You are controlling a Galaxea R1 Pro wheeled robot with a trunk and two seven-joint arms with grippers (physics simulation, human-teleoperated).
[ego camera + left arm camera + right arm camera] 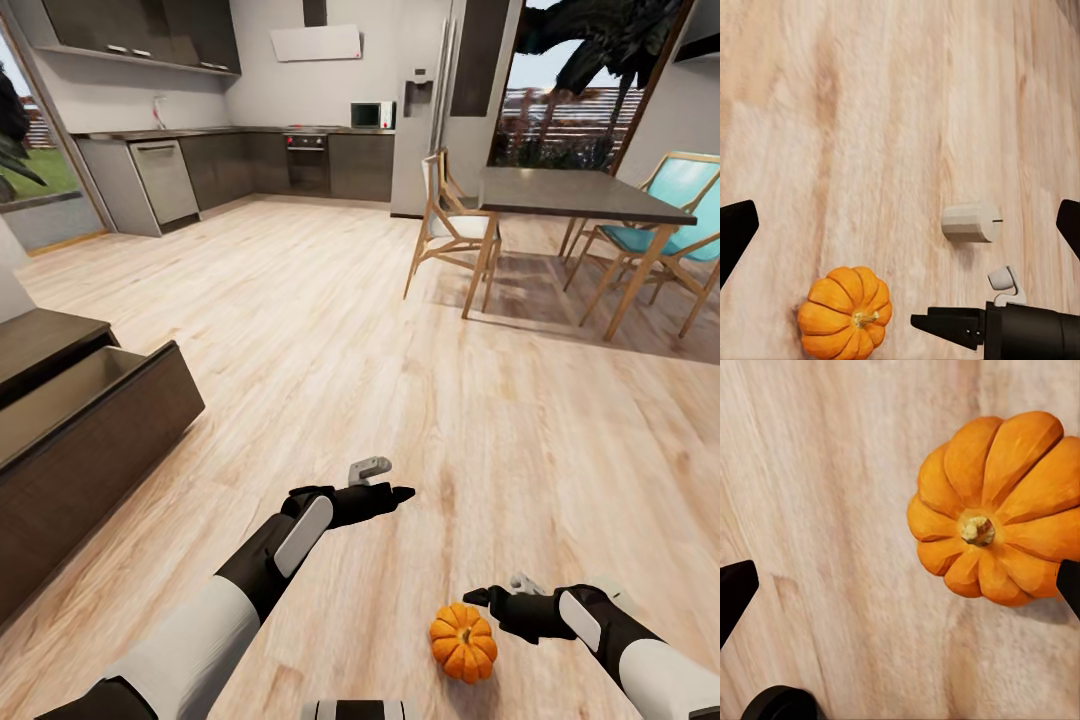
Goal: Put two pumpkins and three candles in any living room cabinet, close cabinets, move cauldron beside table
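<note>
Looking at this, the step in hand reads as picking up a pumpkin (pixel 463 642) off the wooden floor (pixel 330 330). It sits upright on the boards just beside the right pincer (pixel 480 597), whose fingers stand apart with nothing between them; in the right wrist view the pumpkin is off toward one fingertip rather than centred. The left pincer (pixel 385 480) hangs a bit further away over the floor, also spread wide and empty. A pale stubby cylinder (pixel 971 222) stands upright near the right arm, could be a candle but I can't say for sure. The cabinet (pixel 90 440) has a drawer pulled out, well apart from the pumpkin. Next move probably needs the right pincer lined up over the pumpkin and lowered before squeezing.
</note>
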